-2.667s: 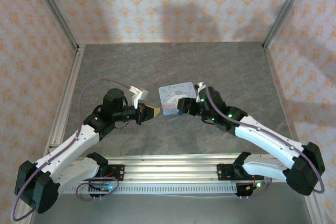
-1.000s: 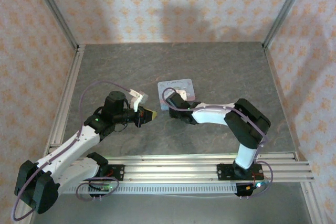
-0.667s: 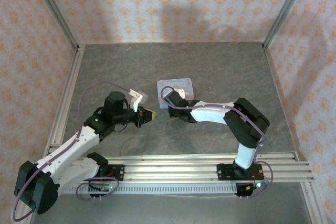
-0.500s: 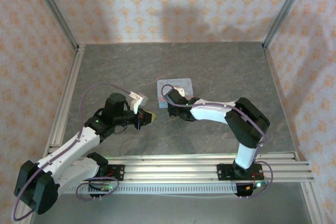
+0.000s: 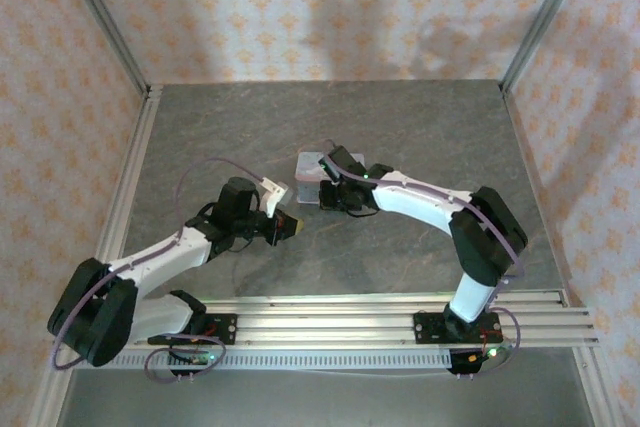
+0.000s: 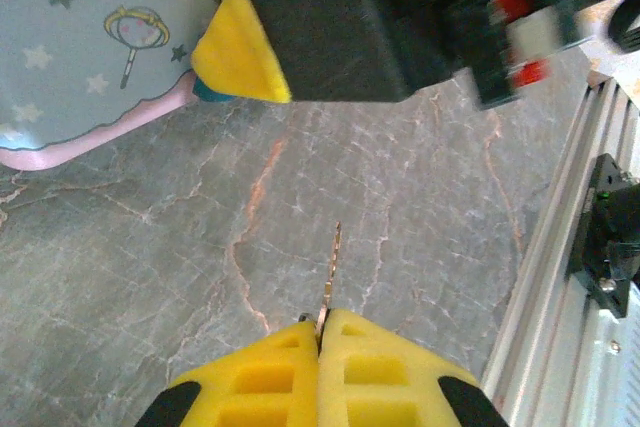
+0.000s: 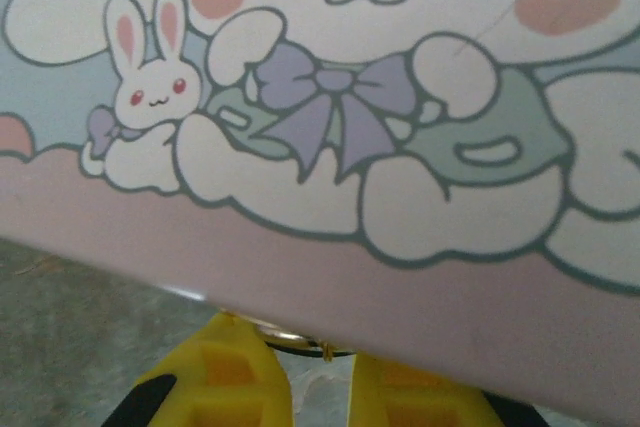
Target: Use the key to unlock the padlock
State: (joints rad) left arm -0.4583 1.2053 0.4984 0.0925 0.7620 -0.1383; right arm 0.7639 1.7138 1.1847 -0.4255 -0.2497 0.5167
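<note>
Between the yellow fingers of my left gripper (image 6: 320, 332) the thin pale key (image 6: 333, 262) is pinched, blade pointing forward over the table. Ahead of it my right gripper's yellow fingertip (image 6: 240, 59) rests against the pale blue cartoon tin (image 6: 90, 67), with a small blue bit, seemingly the padlock (image 6: 205, 93), at its tip. In the right wrist view the tin (image 7: 350, 77) looms close. The right gripper (image 7: 322, 367) has a narrow gap, crossed by a gold ring (image 7: 280, 335). Its tips sit under the tin's rim. From above, the left gripper (image 5: 290, 228) sits just left of the right gripper (image 5: 325, 195).
The aluminium rail (image 5: 330, 322) runs along the near edge and shows at the right of the left wrist view (image 6: 560, 277). Patterned walls and metal frame posts (image 5: 125, 197) enclose the grey stone-look table (image 5: 420, 137).
The right arm has swung and stretched out, its gripper staying at the tin, which slid a little left. The left arm has dropped lower and edged its gripper towards the tin.
</note>
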